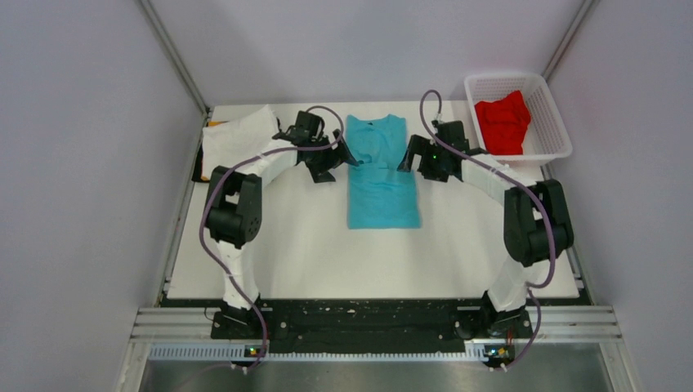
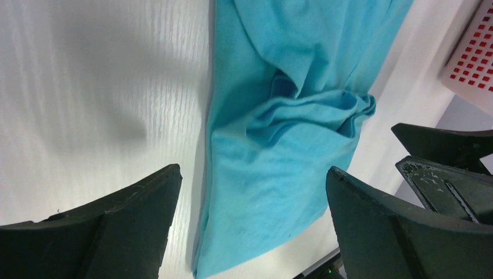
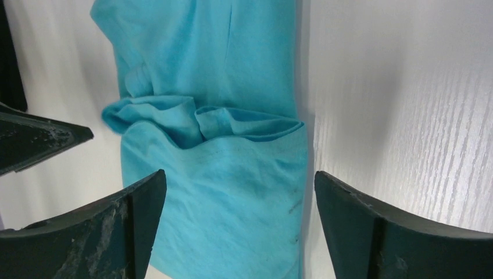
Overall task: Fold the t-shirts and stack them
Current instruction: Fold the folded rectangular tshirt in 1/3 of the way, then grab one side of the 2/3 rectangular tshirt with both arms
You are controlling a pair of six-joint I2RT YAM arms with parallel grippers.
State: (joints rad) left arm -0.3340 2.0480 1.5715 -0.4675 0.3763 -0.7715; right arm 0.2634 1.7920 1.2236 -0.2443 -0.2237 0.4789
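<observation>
Top view
- Turquoise shirt (image 1: 382, 171) lies flat on the white table (image 1: 327, 253), centre of the far half, collar end toward the back wall, sides turned in so it forms a narrow long strip
- Left gripper (image 1: 347, 155) is at the shirt's left edge and right gripper (image 1: 407, 159) at its right edge, both near the upper part; contact with the cloth cannot be told from here
- Red shirt (image 1: 502, 121) sits crumpled in the white basket (image 1: 559, 131) at the far right corner
- White shirt (image 1: 237, 135) lies at the far left corner, with a bit of yellow-orange cloth (image 1: 214, 124) showing at its far edge

Left wrist view
- Left gripper (image 2: 253, 174) jaws stand wide apart, nothing between them
- The turquoise shirt (image 2: 290, 70) lies on the table below, with a bunched ridge of folds across it
- The other arm's dark fingers (image 2: 447, 145) show at the right, and a corner of the basket (image 2: 474, 64) beyond them

Right wrist view
- Right gripper (image 3: 239, 177) jaws also wide apart, gripping nothing
- The turquoise shirt (image 3: 203, 58) lies beneath, the same ridge of folds crossing it, its straight folded edge toward the bare table (image 3: 407, 87)
- A finger of the left gripper (image 3: 35, 139) enters at the left edge
</observation>
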